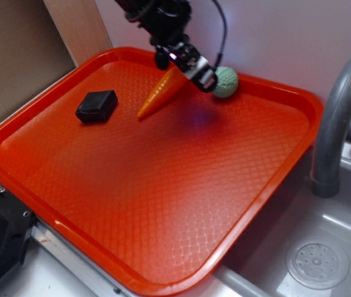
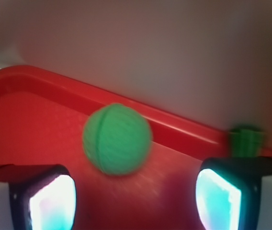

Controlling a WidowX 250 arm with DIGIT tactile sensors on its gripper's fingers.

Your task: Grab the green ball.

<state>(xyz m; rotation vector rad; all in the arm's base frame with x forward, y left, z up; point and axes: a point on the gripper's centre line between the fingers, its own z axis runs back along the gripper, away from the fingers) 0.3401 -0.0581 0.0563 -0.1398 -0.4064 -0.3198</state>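
Note:
The green ball (image 1: 225, 82) is a small pale green grooved sphere lying on the red tray (image 1: 163, 204) close to its far rim. In the wrist view the ball (image 2: 117, 139) lies just ahead of the fingertips, a little left of centre, untouched. My gripper (image 1: 185, 64) hangs over the tray's far edge, just left of the ball. It is open and empty (image 2: 135, 201), its two lit pads (image 2: 54, 203) standing wide apart.
An orange toy carrot (image 1: 160, 93) lies under the gripper, pointing front-left; its dark green top (image 2: 246, 141) shows at the right in the wrist view. A black block (image 1: 97, 105) sits on the tray's left. A grey faucet (image 1: 338, 117) and sink (image 1: 314, 263) stand at right. A wall rises behind.

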